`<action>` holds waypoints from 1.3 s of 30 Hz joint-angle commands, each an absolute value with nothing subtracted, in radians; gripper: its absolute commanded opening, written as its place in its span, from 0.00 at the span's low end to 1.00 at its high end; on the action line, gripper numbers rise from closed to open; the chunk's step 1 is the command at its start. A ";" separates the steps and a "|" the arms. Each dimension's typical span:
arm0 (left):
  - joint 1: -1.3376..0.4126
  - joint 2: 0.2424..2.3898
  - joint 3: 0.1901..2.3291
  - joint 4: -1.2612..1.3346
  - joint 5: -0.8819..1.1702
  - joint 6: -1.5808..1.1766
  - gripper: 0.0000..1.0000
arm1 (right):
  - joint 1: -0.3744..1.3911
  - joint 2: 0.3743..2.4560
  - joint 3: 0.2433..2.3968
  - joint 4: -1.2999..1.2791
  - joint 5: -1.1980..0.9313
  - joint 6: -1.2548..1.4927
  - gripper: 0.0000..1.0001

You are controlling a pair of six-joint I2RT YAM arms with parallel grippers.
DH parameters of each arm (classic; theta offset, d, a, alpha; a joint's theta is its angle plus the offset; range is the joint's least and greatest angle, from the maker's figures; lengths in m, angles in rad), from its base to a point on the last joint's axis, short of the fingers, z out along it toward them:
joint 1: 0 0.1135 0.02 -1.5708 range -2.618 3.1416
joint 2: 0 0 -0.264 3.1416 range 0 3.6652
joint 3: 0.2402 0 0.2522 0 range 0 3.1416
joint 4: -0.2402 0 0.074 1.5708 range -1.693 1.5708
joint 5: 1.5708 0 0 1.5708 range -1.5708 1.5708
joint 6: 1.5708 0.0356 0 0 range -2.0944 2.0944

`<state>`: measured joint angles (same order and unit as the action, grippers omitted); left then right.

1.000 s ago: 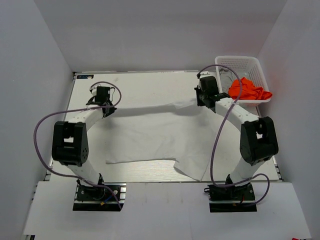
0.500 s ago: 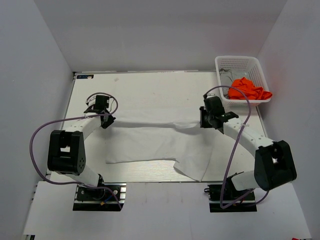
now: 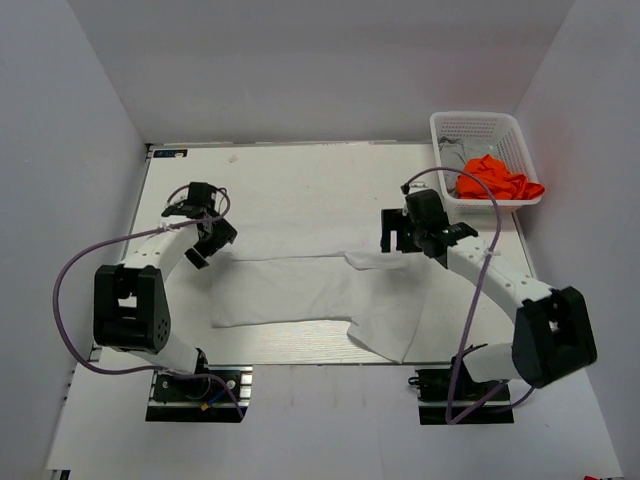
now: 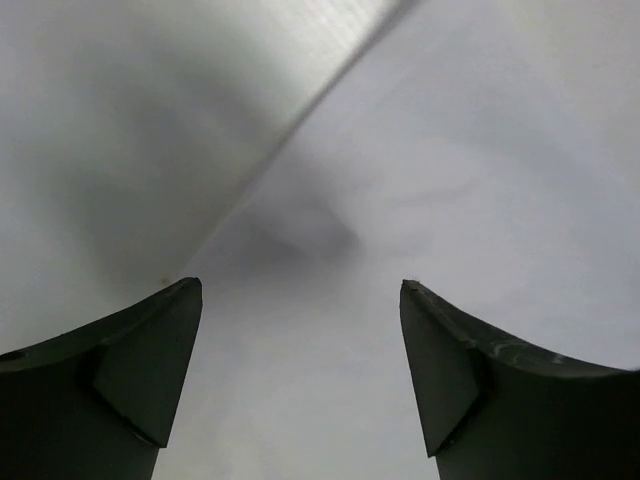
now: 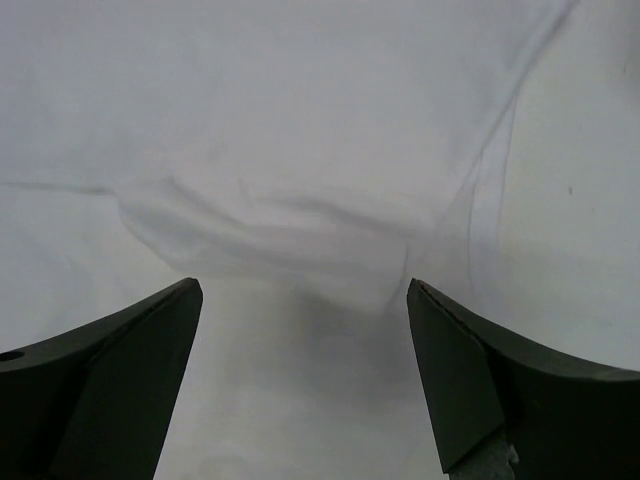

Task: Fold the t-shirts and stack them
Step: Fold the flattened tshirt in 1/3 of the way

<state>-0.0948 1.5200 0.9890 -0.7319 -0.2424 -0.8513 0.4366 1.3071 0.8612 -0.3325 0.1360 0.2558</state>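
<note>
A large plain white t-shirt (image 3: 310, 290) is spread across the middle of the pale flat table (image 3: 300, 170), with its far edge doubled over into a long band that runs between the two arms. The left gripper (image 3: 205, 245) is held just over the left end of that band with its jaws apart and nothing between them; in the left wrist view the cloth's edge is seen running diagonally beneath the black fingers (image 4: 140, 370). The right gripper (image 3: 395, 235) is likewise parted and empty above the right end, where a rumpled fold of cloth (image 5: 300, 250) is seen between its fingertips. A bright orange t-shirt (image 3: 497, 178) is left bunched in the white plastic lattice basket (image 3: 478, 117) at the far right corner (a grey one cannot be made out with certainty). The step in hand is judged to be the setting down of a first lengthwise fold. To do it well, both grippers should be lifted straight up so that no cloth is snagged and dragged, the rumple at the right end should be flattened, and the next pinch should be taken at matching points so that the edges are kept parallel.
</note>
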 commanded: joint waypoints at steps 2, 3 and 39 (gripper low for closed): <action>-0.097 1.571 1.135 -0.657 -0.170 -0.812 0.93 | 0.433 1.446 1.012 -0.235 0.179 0.317 0.89; -0.097 1.616 1.146 -0.640 -0.161 -0.811 0.94 | 0.428 1.521 1.050 -0.244 0.183 0.348 0.89; -0.067 2.139 1.842 -0.711 -0.242 -0.724 0.99 | 0.290 2.047 1.628 -0.120 -0.031 0.091 0.89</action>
<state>-0.0738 2.3173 1.9480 -0.7319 -0.1799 -0.7483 0.2722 2.2269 1.7138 -0.1955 -0.0315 0.1894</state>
